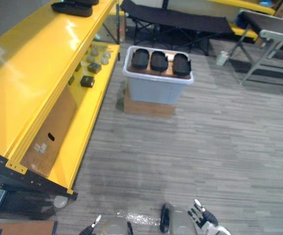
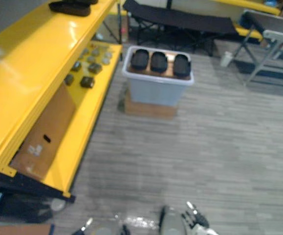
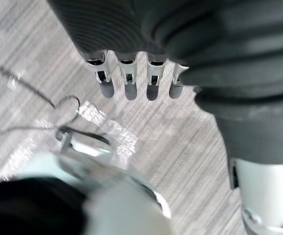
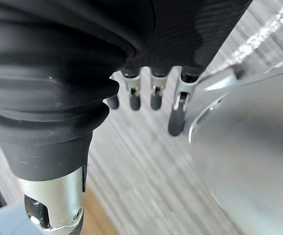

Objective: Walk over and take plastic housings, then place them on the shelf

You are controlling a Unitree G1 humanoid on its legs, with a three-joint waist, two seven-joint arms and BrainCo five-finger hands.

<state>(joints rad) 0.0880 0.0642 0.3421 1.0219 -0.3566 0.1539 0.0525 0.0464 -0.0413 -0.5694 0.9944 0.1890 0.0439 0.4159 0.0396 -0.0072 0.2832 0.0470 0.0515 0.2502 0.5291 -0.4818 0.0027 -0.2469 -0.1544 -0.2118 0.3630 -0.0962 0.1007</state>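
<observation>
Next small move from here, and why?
Probably a step forward toward the bin. The three housings sit in it well ahead, likely out of reach, and the left hand and right hand hang low, open and empty.

From where I stand this looks like a workshop or storeroom. A long yellow metal shelving rack (image 1: 38, 63) runs down one side, with small dark parts (image 1: 87, 81) and a brown cardboard sheet (image 1: 51, 132) on its lower shelf. A grey plastic bin (image 1: 156, 90) of black oval plastic housings (image 1: 159, 61) sits on a flat cardboard box (image 1: 148, 108) on grey plank-patterned flooring (image 1: 219, 147). A black folding cot (image 1: 180, 20) stands beyond.
</observation>
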